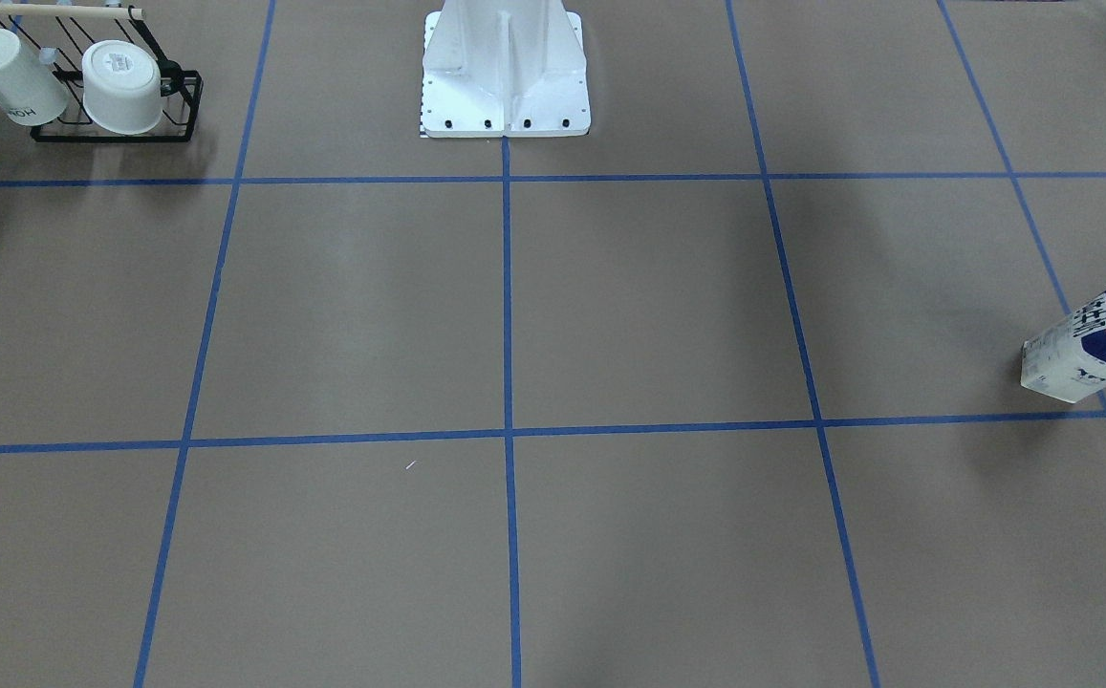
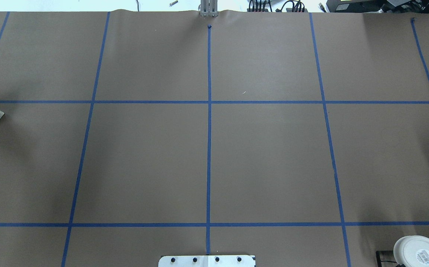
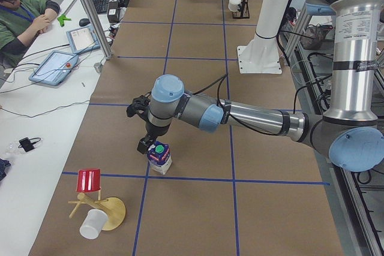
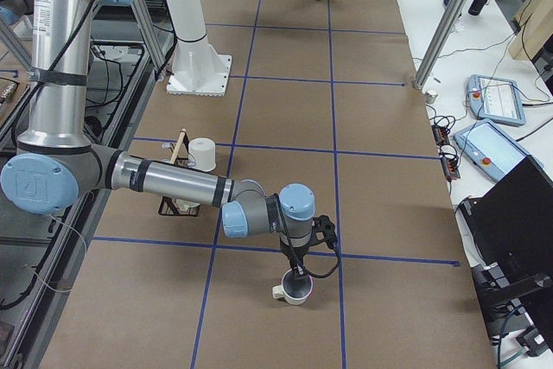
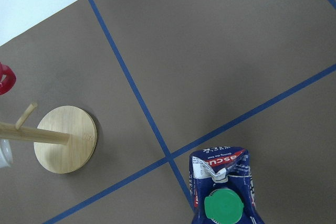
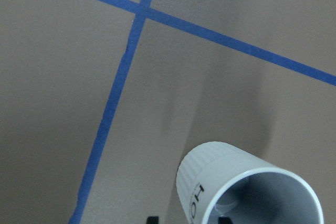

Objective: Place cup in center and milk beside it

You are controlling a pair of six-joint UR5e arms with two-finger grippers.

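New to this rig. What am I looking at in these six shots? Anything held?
Two robot arms work at a brown table taped into squares. Two fixed cameras look down on it, one sits at each end, one rides each wrist. Seen from the ends, the left arm hangs its jaws over a milk carton near a wooden stand; the right arm hangs its jaws over a white cup near a rack. The right pair grips nothing; whether the left pair grips anything cannot be told from these views.

open center (image 1: 610, 306), white base (image 1: 505, 86) at robot edge, rack (image 1: 187, 100) and milk (image 1: 1093, 344) at opposite ends
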